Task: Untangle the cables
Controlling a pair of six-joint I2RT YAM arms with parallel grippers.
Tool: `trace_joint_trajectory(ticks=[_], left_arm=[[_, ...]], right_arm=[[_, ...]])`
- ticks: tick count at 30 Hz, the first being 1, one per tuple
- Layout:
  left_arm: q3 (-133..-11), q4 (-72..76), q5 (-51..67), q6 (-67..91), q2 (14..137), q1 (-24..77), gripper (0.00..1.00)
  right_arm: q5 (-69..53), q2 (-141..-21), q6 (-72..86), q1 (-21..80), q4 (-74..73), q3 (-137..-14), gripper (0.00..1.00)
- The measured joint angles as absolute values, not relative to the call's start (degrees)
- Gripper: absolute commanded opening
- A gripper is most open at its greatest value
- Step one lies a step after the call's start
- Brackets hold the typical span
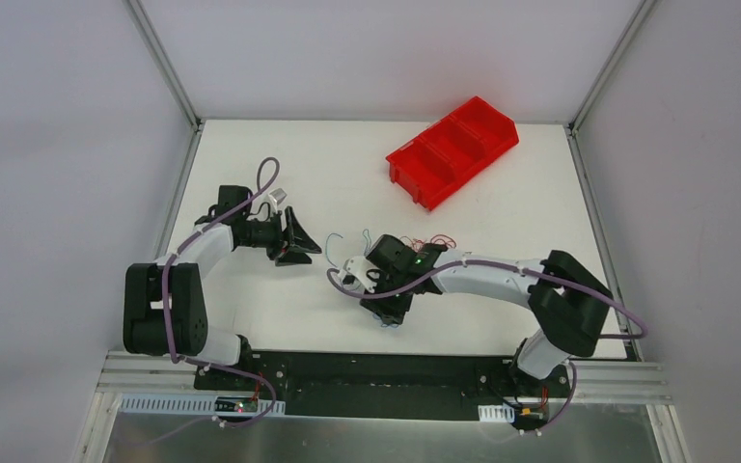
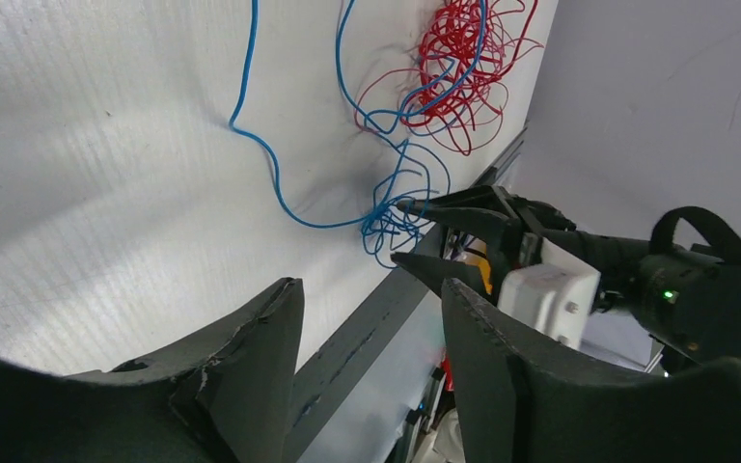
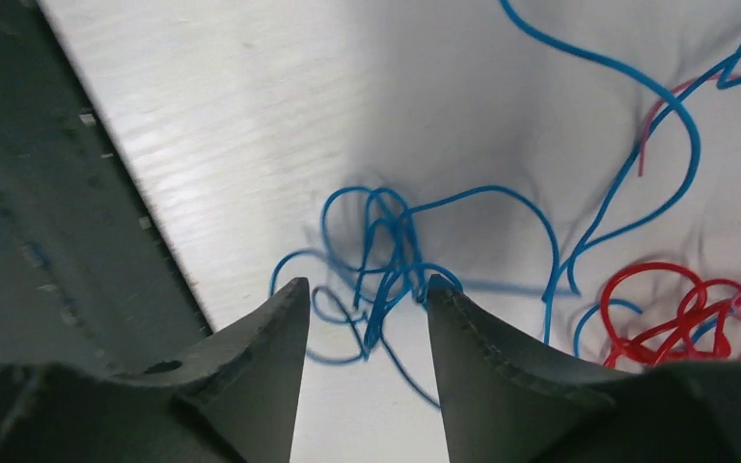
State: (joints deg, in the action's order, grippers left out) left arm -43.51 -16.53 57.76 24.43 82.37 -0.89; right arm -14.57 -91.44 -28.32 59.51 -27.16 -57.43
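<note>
Several thin cables (image 2: 444,96): one red snarl (image 2: 458,58), blue loops (image 3: 391,246) seemingly knotted.

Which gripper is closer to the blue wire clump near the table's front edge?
Right. The right gripper has its jaws either side of the blue clump. The left gripper sits well back from it, jaws open and empty.

text: none you can read in any view
brands, numbers: none legible to you, top or wrist cameras
red bin (image 1: 453,149): plain faces toward you, no print readable
green light (image 1: 418,260): the only sign you get, a small lit dot on the right wrist housing (image 1: 400,262), nearer you than the red bin; no lettering readable beside it
</note>
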Motion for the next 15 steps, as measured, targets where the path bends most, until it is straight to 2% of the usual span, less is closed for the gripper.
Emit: trace_joint_trajectory(ticks=[3, 5, 6, 9, 15], left_arm=[[-43.4, -16.5, 57.8, 24.5, 81.5, -1.7, 0.60], [-43.4, -16.6, 57.8, 24.5, 81.1, -2.0, 0.60], [-43.4, -16.6, 57.8, 24.5, 80.8, -2.1, 0.59], [-43.4, -16.6, 58.0, 24.4, 79.6, -2.3, 0.58], [-43.5, -16.7, 58.2, 22.4, 75.8, -2.3, 0.62]], right_arm=[[-10.4, -95.1, -29.3, 60.0, -24.1, -56.7, 0.27], [-8.4, -95.8, -30.0, 60.0, -22.5, -56.8, 0.07], [-7.4, -95.9, -30.4, 60.0, -22.1, -56.8, 0.00], [-7.3, -95.6, -31.3, 59.2, -22.8, -57.0, 0.00], [-19.1, -88.4, -32.2, 52.9, -33.5, -64.6, 0.00]])
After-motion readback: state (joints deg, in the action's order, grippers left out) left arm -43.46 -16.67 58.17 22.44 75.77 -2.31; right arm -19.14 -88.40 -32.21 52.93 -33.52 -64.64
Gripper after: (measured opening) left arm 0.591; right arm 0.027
